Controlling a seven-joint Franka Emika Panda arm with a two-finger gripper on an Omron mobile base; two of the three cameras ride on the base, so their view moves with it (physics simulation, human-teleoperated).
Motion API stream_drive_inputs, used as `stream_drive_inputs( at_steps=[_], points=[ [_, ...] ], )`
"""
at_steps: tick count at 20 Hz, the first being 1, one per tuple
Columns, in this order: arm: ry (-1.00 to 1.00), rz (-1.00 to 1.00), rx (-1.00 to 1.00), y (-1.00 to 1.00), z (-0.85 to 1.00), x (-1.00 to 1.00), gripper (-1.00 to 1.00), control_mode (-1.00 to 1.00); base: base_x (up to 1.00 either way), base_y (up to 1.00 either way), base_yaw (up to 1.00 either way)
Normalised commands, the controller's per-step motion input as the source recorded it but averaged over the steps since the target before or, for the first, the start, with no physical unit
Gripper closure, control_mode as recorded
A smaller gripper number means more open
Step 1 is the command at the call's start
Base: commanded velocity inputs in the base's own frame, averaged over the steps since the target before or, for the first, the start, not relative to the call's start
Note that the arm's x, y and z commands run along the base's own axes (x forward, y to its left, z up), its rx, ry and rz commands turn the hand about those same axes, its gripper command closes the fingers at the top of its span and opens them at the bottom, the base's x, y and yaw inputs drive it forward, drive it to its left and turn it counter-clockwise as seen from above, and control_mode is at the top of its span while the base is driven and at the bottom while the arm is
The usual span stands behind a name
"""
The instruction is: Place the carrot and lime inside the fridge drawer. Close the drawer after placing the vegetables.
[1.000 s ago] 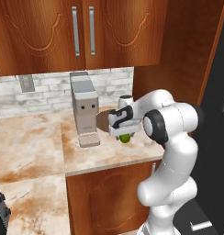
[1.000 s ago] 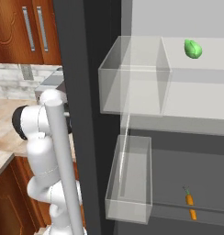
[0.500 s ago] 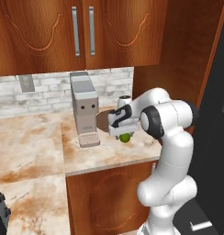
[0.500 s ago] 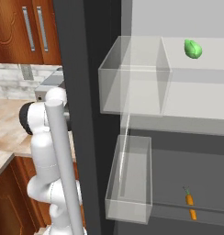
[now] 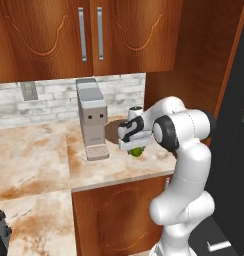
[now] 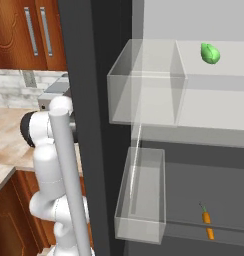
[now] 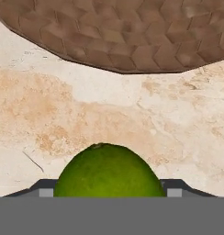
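A white robot arm reached over a marbled beige stone counter (image 5: 39, 155) toward the lime (image 5: 137, 151), a small dark green ball lying just right of a tall grey coffee machine (image 5: 92, 119) and in front of a round brown woven mat (image 7: 118, 32). The two-finger gripper (image 5: 134, 148) sat directly over the fruit, and the hand view showed the lime between the two dark fingertips (image 7: 174, 184), one at each flank; whether the jaws had yet clamped it could not be told.

The step in hand looked to be picking up the lime, the second half of the load. The carrot (image 6: 207, 222), a slim orange tapered root with a green tip, already lay in the fridge drawer (image 6: 194, 190), a wide shallow dark grey tray low in the open fridge, well right of the coffee machine.

The next move would call for a firm squeeze on a round fruit likely to roll or slip, a straight lift off the counter, then a wide swing right, past the dark fridge door edge (image 6: 94, 100), down to the drawer, which would afterwards need pushing shut.

A grey brick backsplash (image 5: 49, 100) ran behind the machine, brown wooden cabinets (image 5: 89, 35) hung above it. Inside the fridge, clear plastic bins (image 6: 144, 90) stood above the drawer and a brighter green oval thing (image 6: 210, 53) sat on the upper shelf.
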Motion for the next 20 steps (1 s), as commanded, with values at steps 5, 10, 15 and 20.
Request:
stream_drive_inputs(
  at_steps=[5, 10, 15, 20],
  points=[
    [-0.11, 0.0, 0.0, 0.0, 0.15, -0.68, 1.0, -1.0, 0.0, 0.0, 0.0],
    [-0.19, 0.0, 0.0, 0.09, 0.87, -0.93, 1.0, -1.0, 0.0, 0.0, 0.0],
    [-0.12, -0.01, 0.0, 0.02, 0.75, -1.0, 1.0, -1.0, 0.0, 0.0, 0.0],
    [-0.09, -0.05, 0.0, 0.0, 0.57, -0.89, 1.0, -1.0, 0.0, 0.0, 0.0]
  ],
)
